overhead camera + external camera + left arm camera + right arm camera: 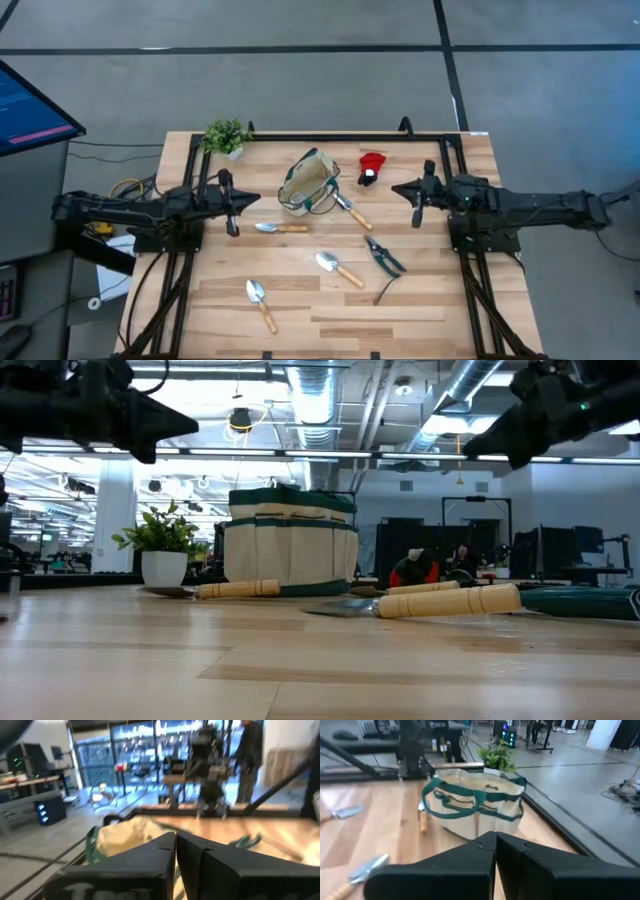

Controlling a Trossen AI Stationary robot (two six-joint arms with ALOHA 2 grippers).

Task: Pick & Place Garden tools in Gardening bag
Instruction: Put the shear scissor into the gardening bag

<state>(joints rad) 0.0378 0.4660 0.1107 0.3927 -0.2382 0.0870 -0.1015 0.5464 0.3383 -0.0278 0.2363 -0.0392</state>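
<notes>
the gardening bag [309, 184] stands upright near the far middle of the wooden surface [420, 300], mouth open, nothing visible inside from above. four trowels lie outside it: one [279, 228] just left of the bag's front, one [351, 212] with its blade touching the bag's right side, one [339, 268] at mid-surface, one [260, 303] nearer the front edge. the pruning shears [384, 256] lie right of centre, apart from the bag. the red-and-black item [371, 168] rests right of the bag near the far edge. a potted plant [227, 136] sits at the far left corner. the left gripper [233, 206] hangs above the surface left of the bag, jaws pressed together, holding nothing. the right gripper [418, 203] hangs well right of the bag, jaws pressed together, likewise unladen.
</notes>
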